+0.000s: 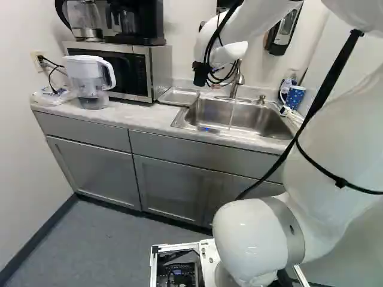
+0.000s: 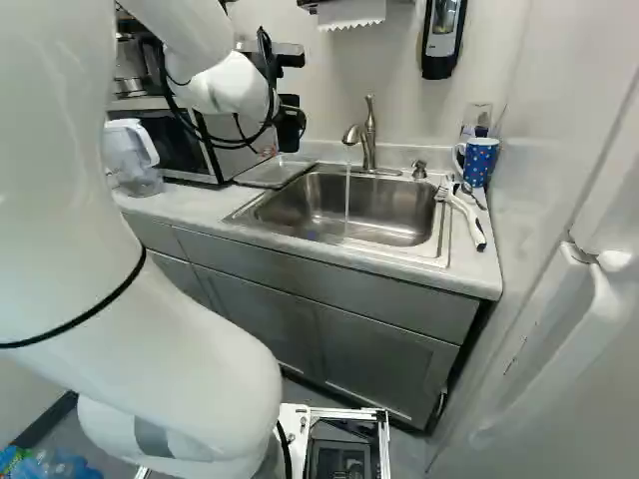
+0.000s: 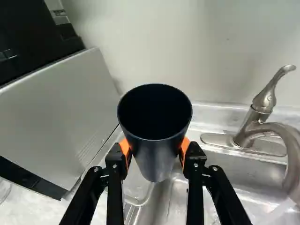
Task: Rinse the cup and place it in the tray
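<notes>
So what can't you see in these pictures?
Dark cup: its inside bottom is lost in shadow in the wrist view.
Cupboards: closed doors hide their insides in both base views.
Paper towel: its top is cut off by the right base view's upper edge.
Coffee machine: its top is cut off by the left base view's upper edge.

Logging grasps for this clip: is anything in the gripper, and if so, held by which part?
Yes, the gripper holds the dark cup by its outer wall, below the rim, orange pads on opposite sides.
</notes>
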`<state>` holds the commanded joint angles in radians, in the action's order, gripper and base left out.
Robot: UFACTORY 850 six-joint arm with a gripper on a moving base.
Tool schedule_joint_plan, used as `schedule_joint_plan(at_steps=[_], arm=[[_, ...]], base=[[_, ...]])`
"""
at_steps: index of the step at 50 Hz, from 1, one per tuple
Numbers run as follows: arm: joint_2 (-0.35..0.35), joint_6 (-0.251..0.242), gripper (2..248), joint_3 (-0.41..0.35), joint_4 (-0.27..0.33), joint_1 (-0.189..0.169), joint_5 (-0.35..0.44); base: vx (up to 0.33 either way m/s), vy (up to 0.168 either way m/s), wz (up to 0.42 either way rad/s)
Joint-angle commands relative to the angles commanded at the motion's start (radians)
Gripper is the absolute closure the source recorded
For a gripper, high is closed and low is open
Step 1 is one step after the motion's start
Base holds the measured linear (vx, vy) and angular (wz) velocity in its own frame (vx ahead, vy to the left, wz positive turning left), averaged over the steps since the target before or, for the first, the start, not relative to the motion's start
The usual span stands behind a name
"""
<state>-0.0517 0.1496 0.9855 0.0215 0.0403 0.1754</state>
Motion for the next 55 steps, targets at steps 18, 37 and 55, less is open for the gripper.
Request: schedule_joint_plan(at_steps=[18,37,55], arm=[[0.08,0.0,129,0.079,0.012,0.04,0.005],[0.187,0.0,129,0.163,0.04,0.074,0.032],[0.271,0.0,129,0.216,0.065,0.088,0.056]], base=[[0.0,0.0,0.0],[0.0,0.0,0.0],[0.0,0.0,0.0]])
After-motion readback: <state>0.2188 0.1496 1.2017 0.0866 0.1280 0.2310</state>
